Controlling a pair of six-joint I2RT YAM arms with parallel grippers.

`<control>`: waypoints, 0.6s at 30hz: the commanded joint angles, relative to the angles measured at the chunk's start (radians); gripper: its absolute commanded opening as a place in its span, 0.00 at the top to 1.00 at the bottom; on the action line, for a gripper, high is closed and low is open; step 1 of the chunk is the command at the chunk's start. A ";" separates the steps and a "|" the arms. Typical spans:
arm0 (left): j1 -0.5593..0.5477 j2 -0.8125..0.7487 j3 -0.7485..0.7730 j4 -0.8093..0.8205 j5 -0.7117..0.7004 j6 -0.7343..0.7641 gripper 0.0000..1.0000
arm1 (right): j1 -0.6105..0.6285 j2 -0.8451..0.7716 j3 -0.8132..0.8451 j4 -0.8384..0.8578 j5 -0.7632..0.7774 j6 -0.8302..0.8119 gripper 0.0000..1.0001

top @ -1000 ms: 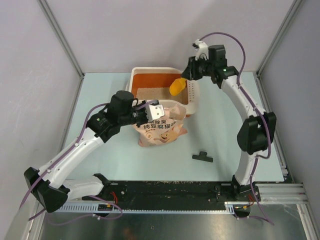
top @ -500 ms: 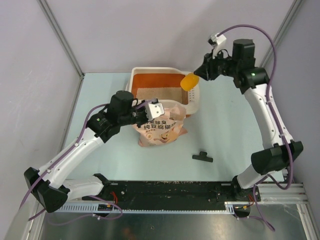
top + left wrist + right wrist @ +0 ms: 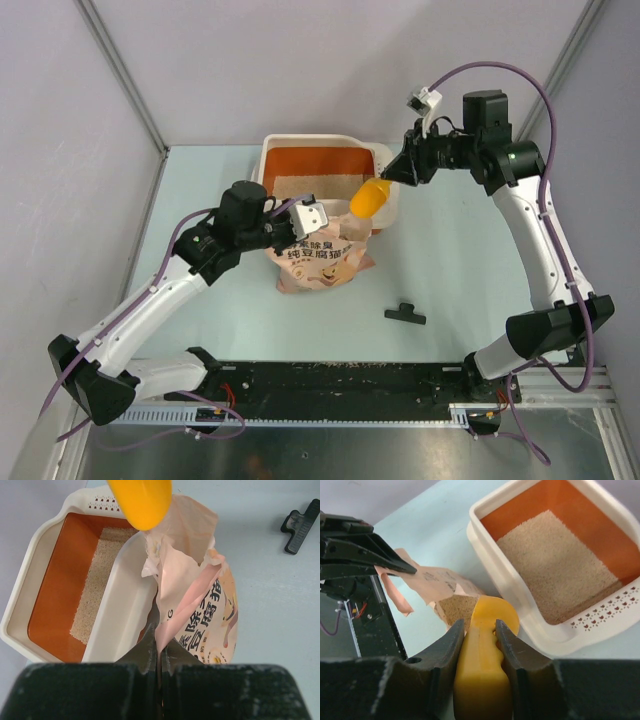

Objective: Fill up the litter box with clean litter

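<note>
Right pincer [image 3: 479, 626] clamps orange scoop [image 3: 480, 680], tilted down toward mouth of pink bag [image 3: 200, 607] just below; left pincer [image 3: 159, 635] pinches bag's lip. Litter box [image 3: 268, 160], just beyond bag, floor covered with clean litter [image 3: 555, 565]

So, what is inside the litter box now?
Pale litter lies in the litter box, covering its whole floor; the orange sides are bare. From above, the yellow scoop hides one corner.

Pink bag [image 3: 318, 262], mid-desk | brown Chinese print on its face reads 除臭 above 纯豆腐猫, the line's end lost in a fold | left wrist view, same bag [image 3: 212, 615]: 除臭, 豆腐猫 | smaller print too fine to read
</note>
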 commanded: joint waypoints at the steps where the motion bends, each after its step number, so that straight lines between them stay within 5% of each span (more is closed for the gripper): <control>1: 0.002 -0.019 0.019 0.067 0.027 -0.029 1.00 | 0.014 -0.015 -0.019 -0.016 -0.029 -0.029 1.00; 9: 0.005 -0.019 0.022 0.067 0.035 -0.032 1.00 | 0.055 -0.029 -0.048 -0.039 0.008 -0.079 1.00; 14: 0.005 -0.016 0.034 0.067 0.044 -0.033 1.00 | 0.165 -0.047 -0.191 0.075 0.350 -0.032 1.00; 18: 0.005 -0.018 0.036 0.068 0.057 -0.044 1.00 | 0.193 -0.060 -0.286 0.238 0.579 0.247 1.00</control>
